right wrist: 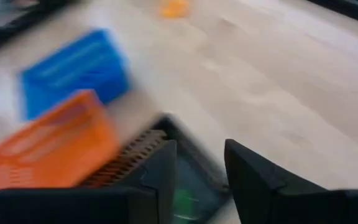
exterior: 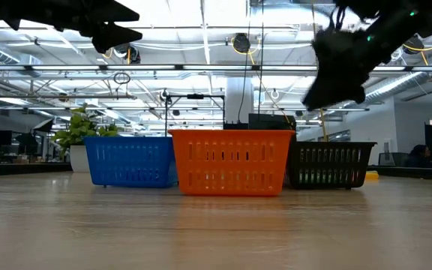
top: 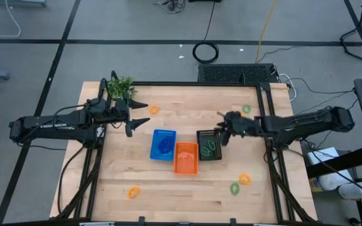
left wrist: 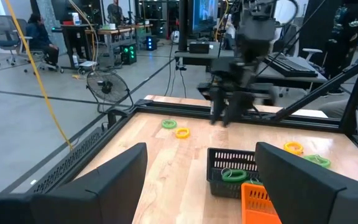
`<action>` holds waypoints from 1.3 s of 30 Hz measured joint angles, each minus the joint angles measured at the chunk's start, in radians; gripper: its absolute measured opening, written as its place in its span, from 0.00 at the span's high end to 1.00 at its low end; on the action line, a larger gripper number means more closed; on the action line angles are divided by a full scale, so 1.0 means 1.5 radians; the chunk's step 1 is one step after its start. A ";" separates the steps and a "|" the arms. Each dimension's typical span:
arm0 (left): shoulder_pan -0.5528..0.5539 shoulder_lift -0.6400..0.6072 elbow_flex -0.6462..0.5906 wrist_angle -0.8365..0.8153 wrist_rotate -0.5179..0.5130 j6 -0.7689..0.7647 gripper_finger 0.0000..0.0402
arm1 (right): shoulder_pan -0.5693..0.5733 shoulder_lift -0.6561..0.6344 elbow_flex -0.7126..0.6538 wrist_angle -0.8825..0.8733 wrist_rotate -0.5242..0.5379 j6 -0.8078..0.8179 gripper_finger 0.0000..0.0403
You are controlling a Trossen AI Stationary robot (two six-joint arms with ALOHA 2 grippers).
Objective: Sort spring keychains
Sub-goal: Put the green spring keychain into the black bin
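Taking the orange basket as the landmark, it sat between the blue basket and the black basket; green spring keychains already lay in the black one. Nearer than it, a few loose keychains remained unsorted. Beyond it, the right gripper hung over the black basket, fingers parted and empty. The left gripper waited wide open near the plant, where one more loop lay.

The left arm reaches in from its side, its claw raised with the fingers spread wide and nothing between them. The right arm stretches inward, its claw raised too, fingers parted with a narrow gap, empty.
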 joint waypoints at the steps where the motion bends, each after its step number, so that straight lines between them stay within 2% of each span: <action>1: 0.000 0.000 0.000 0.000 0.000 0.000 0.23 | -0.027 -0.006 0.006 -0.040 0.000 0.005 0.69; 8: 0.000 0.000 0.000 0.000 0.000 0.000 0.23 | -0.264 -0.014 0.037 -0.325 0.001 0.048 0.68; 11: 0.000 0.000 0.000 0.000 0.000 0.000 0.23 | -0.347 -0.014 0.037 -0.364 0.000 0.040 0.68; 13: 0.000 0.000 0.000 0.000 0.000 0.000 0.23 | -0.382 -0.014 0.033 -0.344 -0.003 0.037 0.68; 15: 0.000 0.000 0.000 0.000 0.000 0.000 0.23 | -0.406 -0.014 0.025 -0.303 -0.022 0.011 0.68; 20: 0.000 0.000 0.000 0.000 0.000 0.000 0.23 | -0.456 -0.004 0.008 -0.233 -0.120 -0.022 0.68; 25: 0.000 0.000 0.000 0.000 0.000 0.000 0.23 | -0.491 0.043 -0.008 -0.230 -0.071 -0.028 0.68; 39: 0.000 0.000 0.000 0.000 0.000 0.000 0.23 | -0.521 0.210 -0.025 -0.136 -0.066 -0.057 0.68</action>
